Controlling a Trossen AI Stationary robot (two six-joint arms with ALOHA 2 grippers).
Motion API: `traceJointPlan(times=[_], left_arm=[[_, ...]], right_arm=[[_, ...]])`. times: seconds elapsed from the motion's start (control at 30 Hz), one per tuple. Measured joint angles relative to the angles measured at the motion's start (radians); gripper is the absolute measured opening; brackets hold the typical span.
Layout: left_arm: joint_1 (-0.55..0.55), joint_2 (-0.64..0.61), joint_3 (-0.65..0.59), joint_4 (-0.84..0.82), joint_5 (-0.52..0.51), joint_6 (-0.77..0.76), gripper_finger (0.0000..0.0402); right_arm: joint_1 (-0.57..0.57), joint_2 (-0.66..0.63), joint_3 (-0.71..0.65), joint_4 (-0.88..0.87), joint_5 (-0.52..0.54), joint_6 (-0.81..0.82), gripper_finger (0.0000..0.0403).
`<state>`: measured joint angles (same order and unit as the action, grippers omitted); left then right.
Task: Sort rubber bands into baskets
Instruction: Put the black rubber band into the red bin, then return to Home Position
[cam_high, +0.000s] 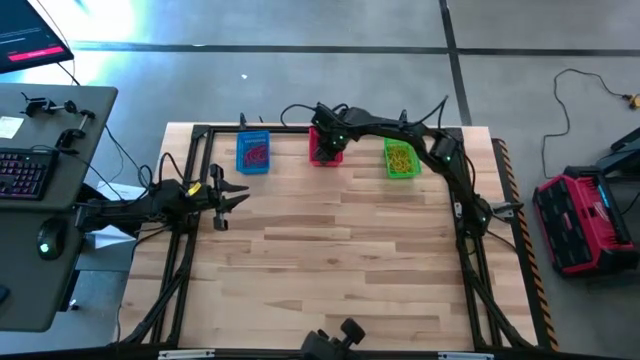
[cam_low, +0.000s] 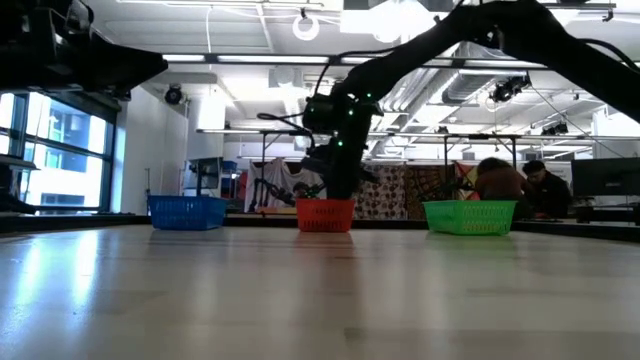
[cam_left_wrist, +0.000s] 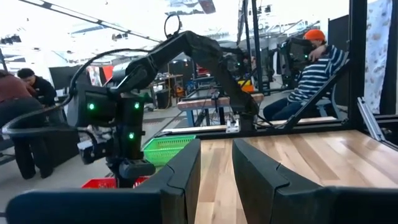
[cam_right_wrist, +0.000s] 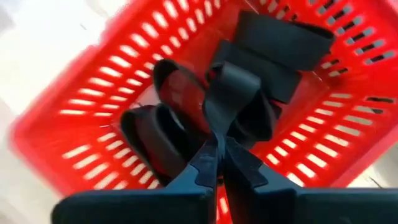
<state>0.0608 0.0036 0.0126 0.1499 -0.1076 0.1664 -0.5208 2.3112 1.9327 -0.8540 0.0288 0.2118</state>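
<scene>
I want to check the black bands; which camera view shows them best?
The right wrist view: black bands fill the red basket. The high view shows only the basket under the right gripper; the low and left wrist views hide them.

Three baskets (cam_high: 253, 153), two arms (cam_high: 160, 203), one table (cam_high: 340, 270).

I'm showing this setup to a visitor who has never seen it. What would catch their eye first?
Three bright baskets in a row at the table's far edge: the blue basket, the red basket and the green basket. The right gripper reaches down into the red one, shut on a black rubber band above other black bands. The left gripper hovers over the table's left side, away from the baskets.
</scene>
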Motion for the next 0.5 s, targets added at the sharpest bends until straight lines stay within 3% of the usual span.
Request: traceJointPlan(times=[0.5], left_arm=[[0.000, 0.000, 0.000, -0.018, 0.017, -0.008, 0.0082]], right_arm=[[0.044, -0.010, 0.070, -0.031, 0.040, -0.029, 0.0123]])
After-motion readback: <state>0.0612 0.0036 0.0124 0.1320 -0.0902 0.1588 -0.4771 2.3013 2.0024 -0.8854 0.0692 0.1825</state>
